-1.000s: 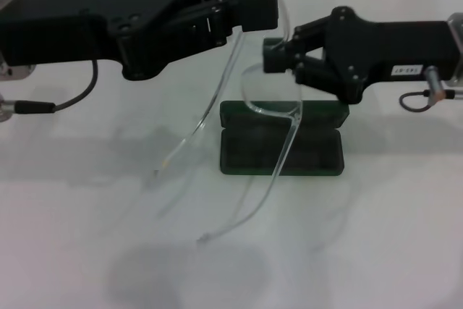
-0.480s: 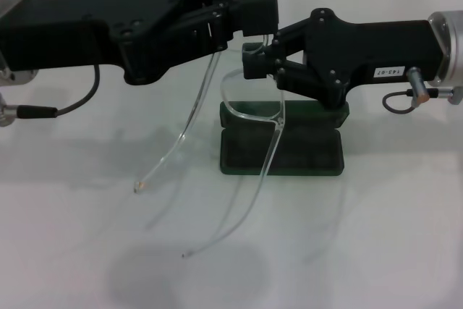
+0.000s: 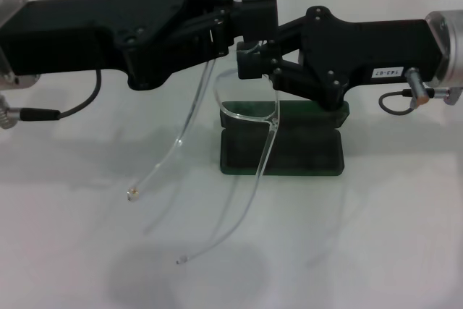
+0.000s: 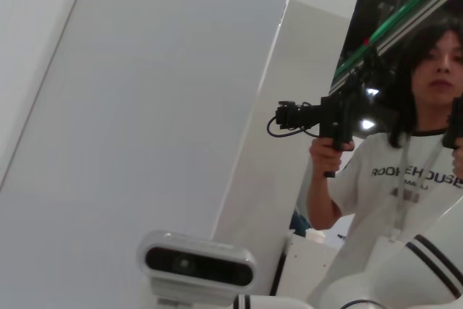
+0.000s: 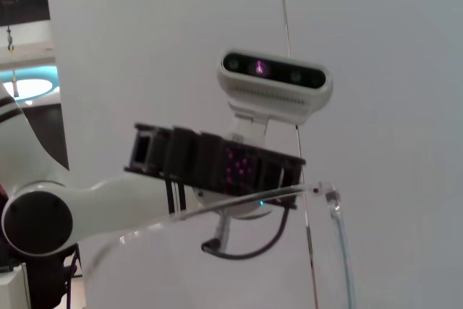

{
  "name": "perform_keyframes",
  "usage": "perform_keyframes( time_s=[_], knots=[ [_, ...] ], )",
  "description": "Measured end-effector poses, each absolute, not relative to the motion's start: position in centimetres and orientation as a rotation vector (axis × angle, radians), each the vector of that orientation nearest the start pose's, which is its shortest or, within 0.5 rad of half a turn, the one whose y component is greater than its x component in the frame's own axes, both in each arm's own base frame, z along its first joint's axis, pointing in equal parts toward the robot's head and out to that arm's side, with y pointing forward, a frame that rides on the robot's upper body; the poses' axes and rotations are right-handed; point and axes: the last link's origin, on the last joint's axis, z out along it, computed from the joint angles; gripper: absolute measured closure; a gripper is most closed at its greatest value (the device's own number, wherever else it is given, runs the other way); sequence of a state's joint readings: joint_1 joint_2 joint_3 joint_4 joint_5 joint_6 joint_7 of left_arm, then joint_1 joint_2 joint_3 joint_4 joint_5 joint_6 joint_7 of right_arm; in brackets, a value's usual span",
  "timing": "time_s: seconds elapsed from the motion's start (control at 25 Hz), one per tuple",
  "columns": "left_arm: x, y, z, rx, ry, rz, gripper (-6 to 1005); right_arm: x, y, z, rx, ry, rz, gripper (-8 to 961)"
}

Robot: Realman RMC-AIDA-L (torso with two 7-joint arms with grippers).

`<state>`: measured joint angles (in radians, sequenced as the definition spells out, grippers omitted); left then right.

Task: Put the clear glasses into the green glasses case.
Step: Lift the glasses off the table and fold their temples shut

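Note:
The clear glasses hang in the air in the head view, their lens just above the back edge of the green glasses case, which lies open on the white table. Both long temple arms droop to the left and toward the front. My left gripper is shut on the top end of the glasses. Just below it, my right gripper is shut on the frame. A curved strip of the clear glasses crosses the right wrist view. The left wrist view shows neither glasses nor case.
White table spreads all around the case. A cable hangs from the left arm. The left wrist view shows a person holding a device, beside the right arm's wrist camera.
My right gripper has moved left, closer to the left gripper. The glasses swung with it, so the lens and both temple tips now sit farther left and nearer the front.

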<state>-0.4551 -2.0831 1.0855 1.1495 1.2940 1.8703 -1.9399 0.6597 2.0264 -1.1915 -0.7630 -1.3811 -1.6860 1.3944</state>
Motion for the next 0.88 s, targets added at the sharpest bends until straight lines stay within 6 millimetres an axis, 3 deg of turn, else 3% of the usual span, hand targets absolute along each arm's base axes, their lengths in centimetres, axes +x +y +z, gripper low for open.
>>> perform_keyframes(
  time_s=[0.88],
  knots=[
    [-13.2,29.9,6.0,-2.86,-0.347,-1.458,946,12.2,33.8,1.4,-2.909,0.014,1.294,873]
  ],
)
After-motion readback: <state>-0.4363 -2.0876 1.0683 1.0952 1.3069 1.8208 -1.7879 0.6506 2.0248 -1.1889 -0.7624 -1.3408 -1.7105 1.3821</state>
